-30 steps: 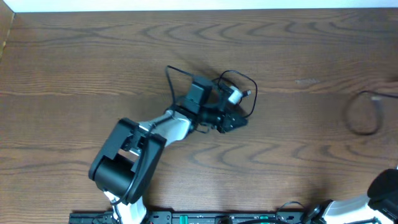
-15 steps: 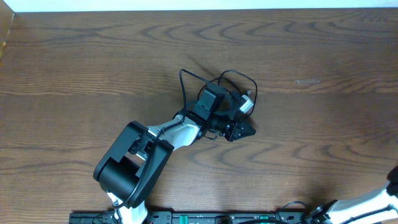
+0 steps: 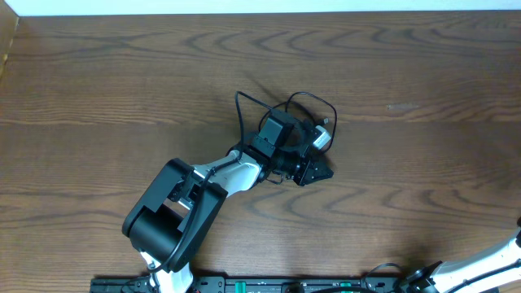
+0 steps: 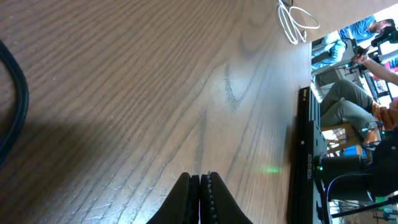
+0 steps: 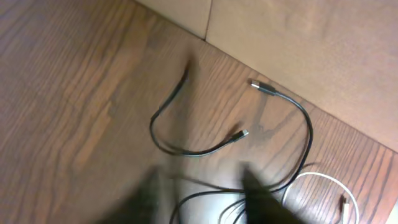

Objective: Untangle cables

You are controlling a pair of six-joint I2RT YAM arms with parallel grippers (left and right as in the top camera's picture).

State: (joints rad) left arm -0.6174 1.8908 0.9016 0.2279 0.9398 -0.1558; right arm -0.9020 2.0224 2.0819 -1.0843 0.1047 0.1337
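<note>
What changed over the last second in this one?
The left gripper moved right and slightly toward the near edge, staying shut, then held still. The right arm withdrew almost out of the overhead view, and the black cable loop near the right edge vanished from it. The cables lie loose under the right gripper, apparently open. The table is unchanged.

No readable text, label or number — nothing legible anywhere.

I am watching the black cord point(image 5: 193, 153) lying slack in an open curve, the white cord point(image 5: 323, 175) looping nearby.
</note>
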